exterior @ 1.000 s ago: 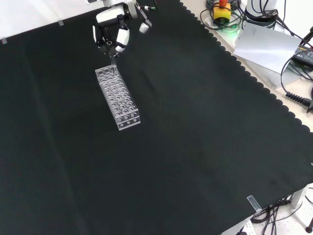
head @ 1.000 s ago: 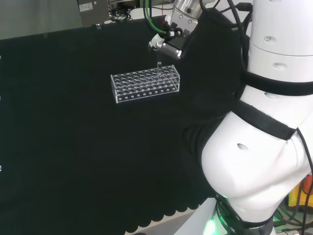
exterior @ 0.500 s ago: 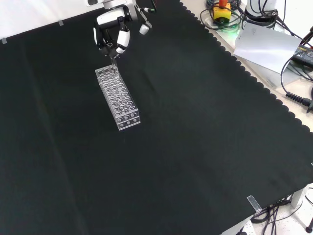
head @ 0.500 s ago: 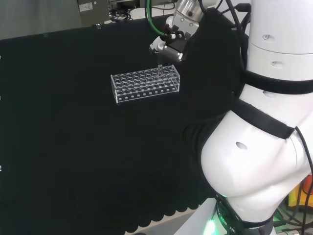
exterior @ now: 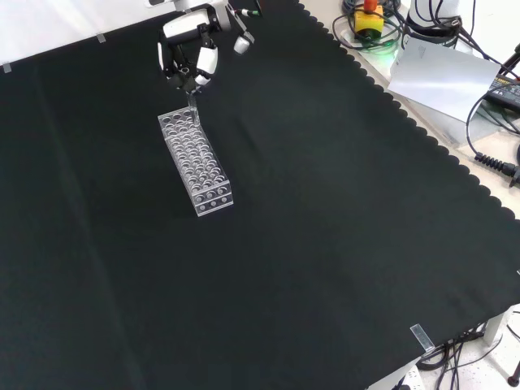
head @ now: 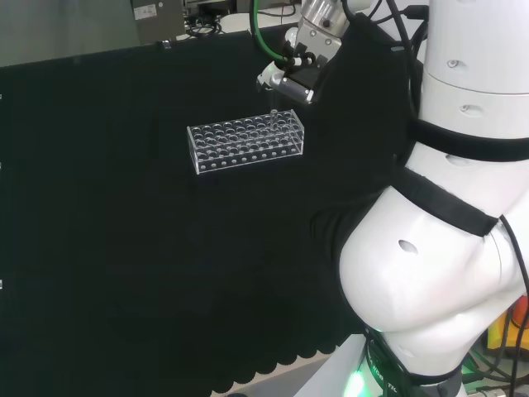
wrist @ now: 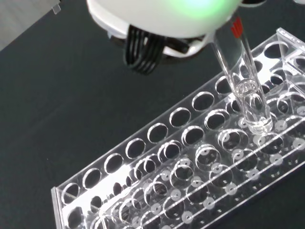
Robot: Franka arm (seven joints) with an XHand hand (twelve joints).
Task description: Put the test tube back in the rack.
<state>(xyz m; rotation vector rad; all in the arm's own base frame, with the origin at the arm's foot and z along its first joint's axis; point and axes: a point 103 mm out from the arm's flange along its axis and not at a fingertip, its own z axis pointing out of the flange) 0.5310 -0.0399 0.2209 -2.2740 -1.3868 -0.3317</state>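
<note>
I had the hand (exterior: pixel 189 63) pinching the top of the test tube (wrist: pixel 243 88) — its lower end hung just over the holes at the far end of the rack (head: pixel 246 144), as the front view showed it. The rack sat on the desk (exterior: pixel 325 211). I judged the tube light, slick and brittle — best held near its rim, kept upright, never squeezed sideways against the rack.

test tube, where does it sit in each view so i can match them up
Head view: the test tube hangs upright at the rack's right end, under the hand.
Front view: at the rack's far end, upper left, below the hand.
Wrist view: large and close, its rounded bottom just above the rack's holes.
Shared landmark: the clear rack.
</note>
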